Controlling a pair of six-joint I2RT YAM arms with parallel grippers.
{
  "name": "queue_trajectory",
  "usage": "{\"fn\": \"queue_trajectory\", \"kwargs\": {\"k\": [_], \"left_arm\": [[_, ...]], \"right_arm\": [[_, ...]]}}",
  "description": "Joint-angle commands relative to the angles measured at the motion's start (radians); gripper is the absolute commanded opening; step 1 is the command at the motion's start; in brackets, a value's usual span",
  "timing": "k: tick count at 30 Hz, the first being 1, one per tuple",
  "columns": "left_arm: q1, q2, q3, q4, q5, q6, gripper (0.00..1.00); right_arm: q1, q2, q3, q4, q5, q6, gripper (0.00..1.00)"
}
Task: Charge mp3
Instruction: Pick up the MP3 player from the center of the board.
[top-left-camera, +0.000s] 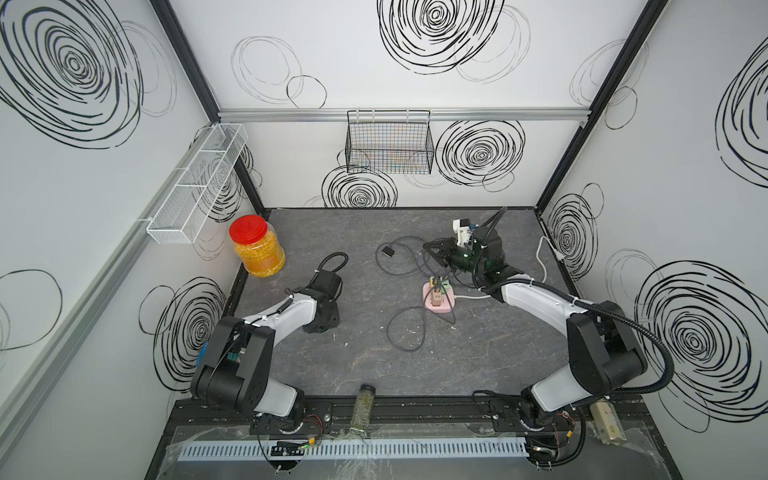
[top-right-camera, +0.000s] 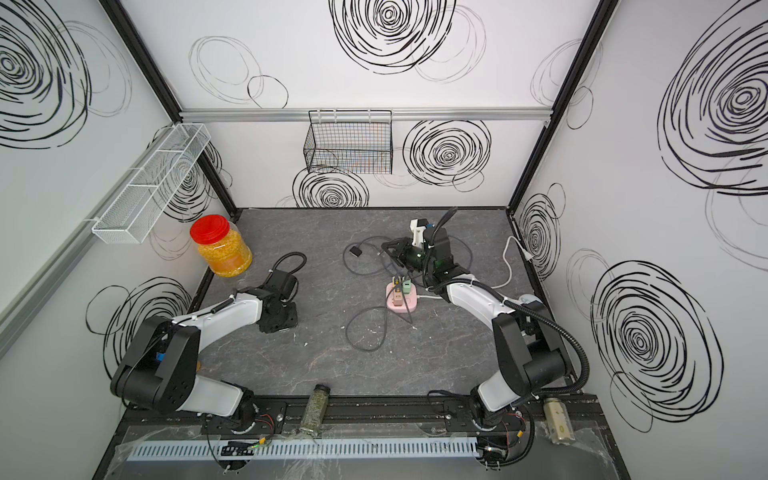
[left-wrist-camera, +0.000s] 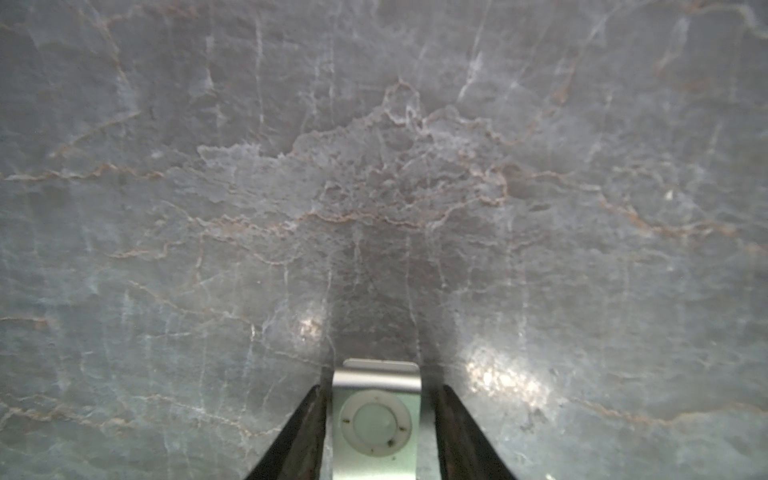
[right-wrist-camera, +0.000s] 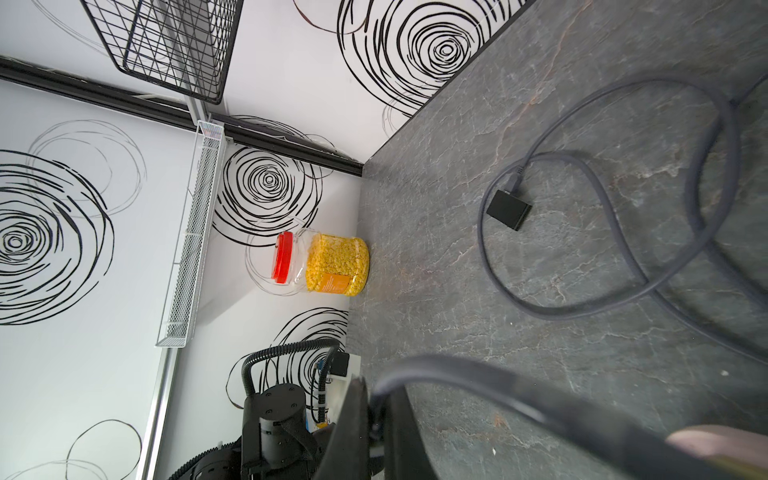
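Gray stone-look table (top-left-camera: 457, 365) bearing a jar, cords and a small player
A red-lidded jar (top-left-camera: 257, 249) of yellow bits is standing in the far left corner. A gray cable (right-wrist-camera: 561, 314) is lying in loops near the middle, its black plug (right-wrist-camera: 509, 212) resting flat. A pink power strip (top-left-camera: 446, 306) is sitting among the loops, and a white cord (top-left-camera: 542, 257) is trailing by the right edge. A silver music player (left-wrist-camera: 376, 419) is lying face up.

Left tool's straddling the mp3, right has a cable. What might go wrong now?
1. The mp3 player lies flat between the fingers of the left tool; closing may skate it away.
2. The right tool pinches a grey cable, no plug visible at the grip; pulling may drag the pink power strip.
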Motion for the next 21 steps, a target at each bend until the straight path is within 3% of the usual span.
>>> {"fn": "queue_trajectory", "kwargs": {"k": [1, 12, 16, 21], "left_arm": [[0.008, 0.021, 0.013, -0.005, 0.020, 0.002, 0.44], [0.010, 0.024, -0.005, -0.038, 0.048, -0.025, 0.35], [0.020, 0.032, -0.018, -0.024, 0.064, -0.013, 0.22], [0.022, -0.026, 0.052, -0.054, 0.128, 0.018, 0.19]], "right_arm": [[-0.009, -0.041, -0.012, 0.019, -0.012, -0.008, 0.00], [-0.028, -0.061, -0.021, -0.006, -0.019, -0.022, 0.00], [-0.036, -0.079, -0.033, -0.016, -0.013, -0.035, 0.00], [-0.031, -0.097, 0.003, -0.099, 0.016, -0.135, 0.00]]}}
